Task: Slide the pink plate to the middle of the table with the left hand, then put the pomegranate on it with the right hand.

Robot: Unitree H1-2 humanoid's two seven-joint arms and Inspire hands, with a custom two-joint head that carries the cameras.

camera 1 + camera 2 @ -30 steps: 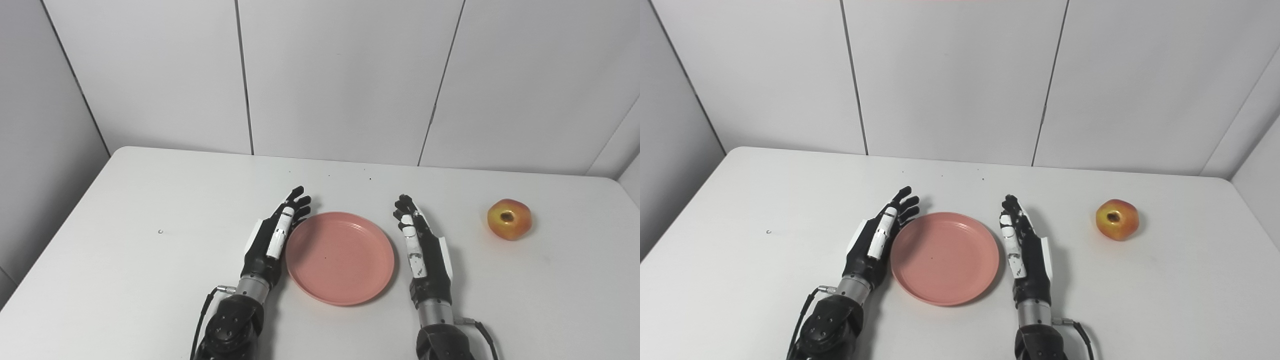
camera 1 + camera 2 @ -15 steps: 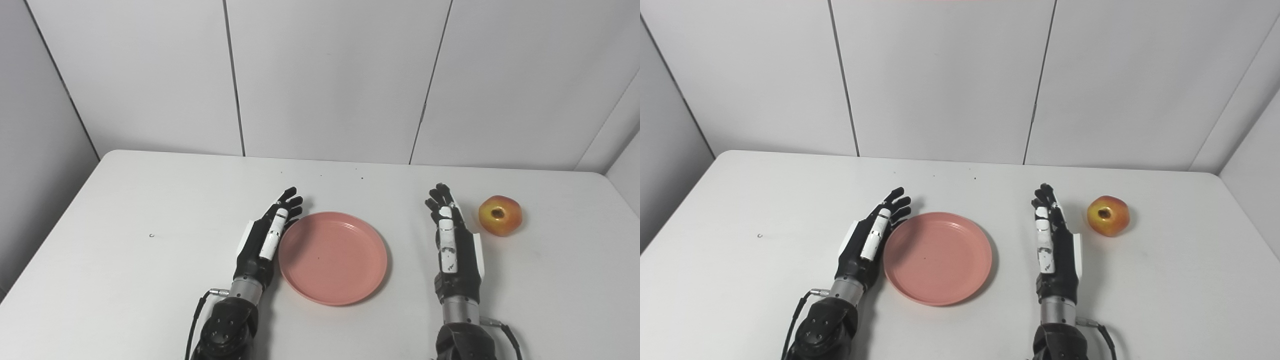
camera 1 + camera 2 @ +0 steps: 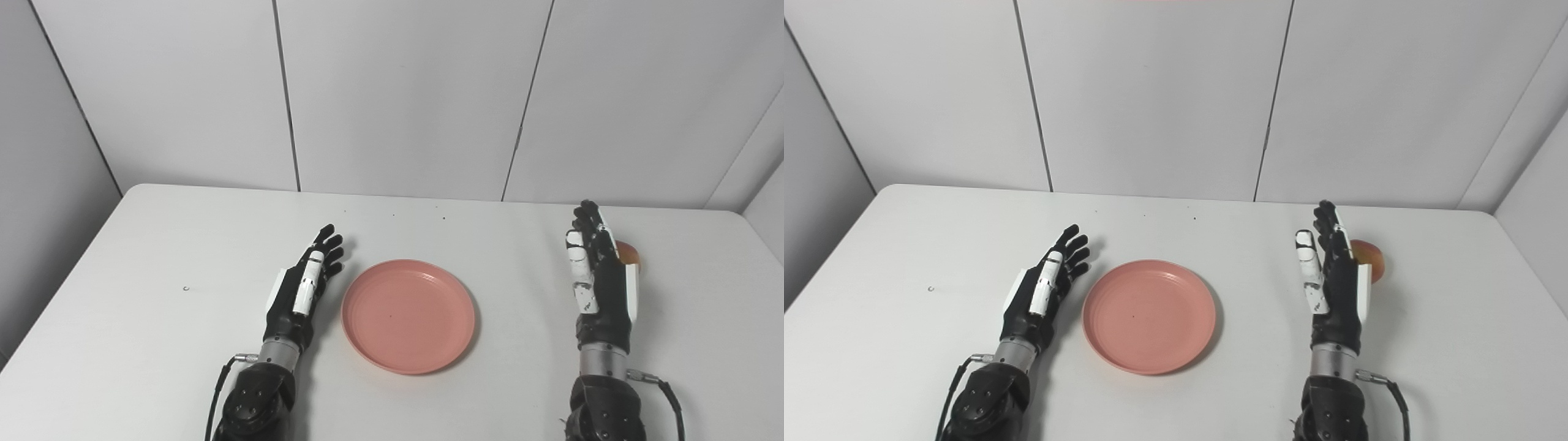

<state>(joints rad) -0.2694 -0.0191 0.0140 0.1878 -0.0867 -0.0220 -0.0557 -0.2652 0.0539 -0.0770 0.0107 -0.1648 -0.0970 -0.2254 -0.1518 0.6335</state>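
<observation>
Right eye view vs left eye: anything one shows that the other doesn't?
Only the right eye view shows a clear slice of the pomegranate beside the right hand. The left eye view shows only a thin sliver behind that hand. Both show the pink plate mid-table, empty, and the left hand open, apart from the plate.

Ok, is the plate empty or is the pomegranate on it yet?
Empty. The plate shows only bare pink surface; the pomegranate sits on the table, mostly hidden behind the open right robot hand.
</observation>
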